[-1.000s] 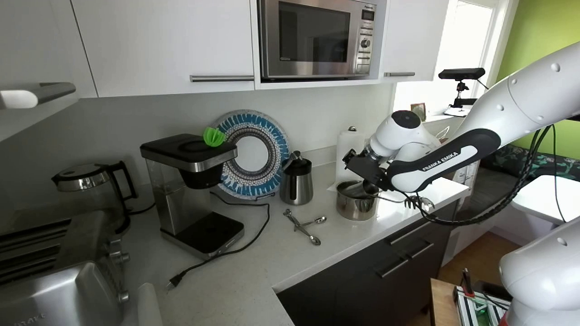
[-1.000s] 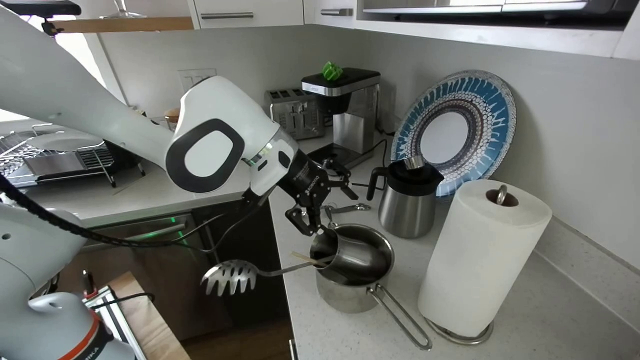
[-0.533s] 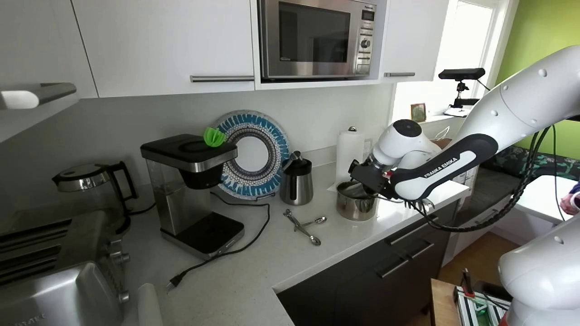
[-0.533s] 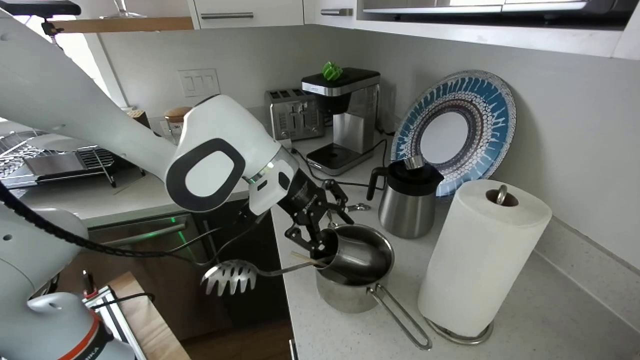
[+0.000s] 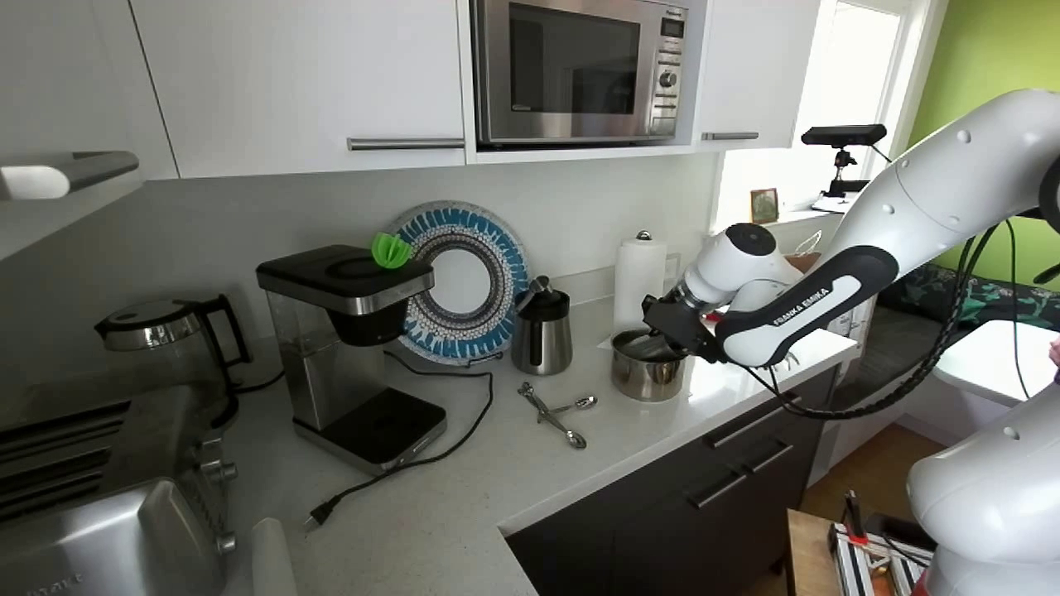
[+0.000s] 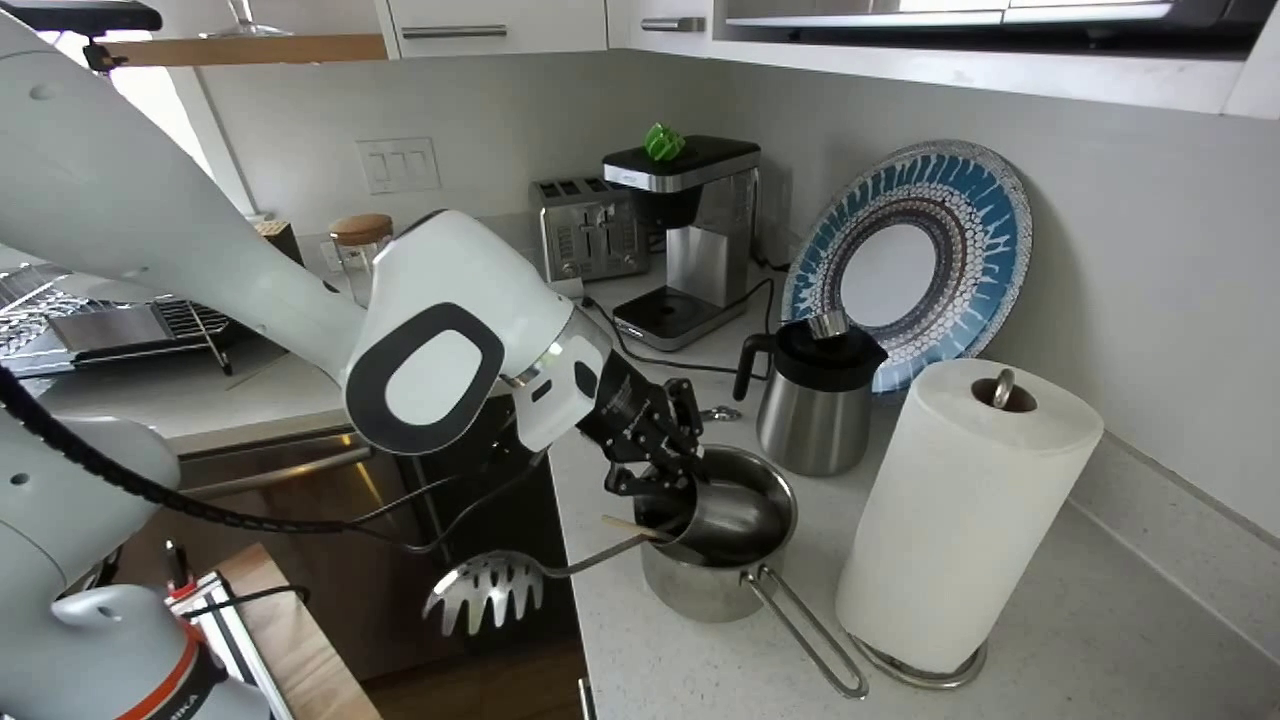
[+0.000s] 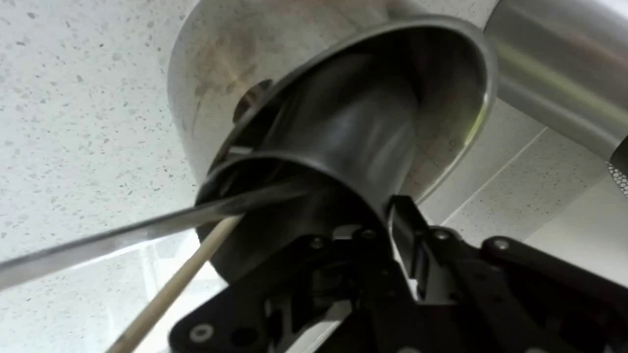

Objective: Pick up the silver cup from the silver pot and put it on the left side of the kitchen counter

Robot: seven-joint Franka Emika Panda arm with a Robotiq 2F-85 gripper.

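- Wrist view: the gripper (image 7: 382, 228) pinched the silver cup (image 7: 346, 125) at its rim, one finger inside the mouth and the other against the outer wall
- The cup lay tilted right at the fingertips, its mouth turned towards the gripper and its body sloping away into the silver pot (image 6: 695, 597)
- A metal server (image 7: 147, 230) and a thin wooden stick (image 7: 176, 284) stuck out of the same mouth; in an exterior view the server's toothed head showed past the front edge of the kitchen counter (image 6: 680, 670)
- The pot stood upright on the counter around the cup's lower part, its long looped handle reaching just beside the base of a paper towel roll (image 6: 965, 520)
- Near the pot stood a steel carafe (image 6: 815, 425) with a black lid, and in an exterior view crossed metal spoons (image 5: 548, 411) lay on the counter
- Behind the carafe leaned a round patterned plate (image 6: 910, 270)
- Well apart from the gripper came a coffee maker (image 6: 697, 262) with a green object (image 6: 663, 143) on top, then a toaster (image 6: 595, 240); a microwave (image 5: 571, 66) sat high above the counter
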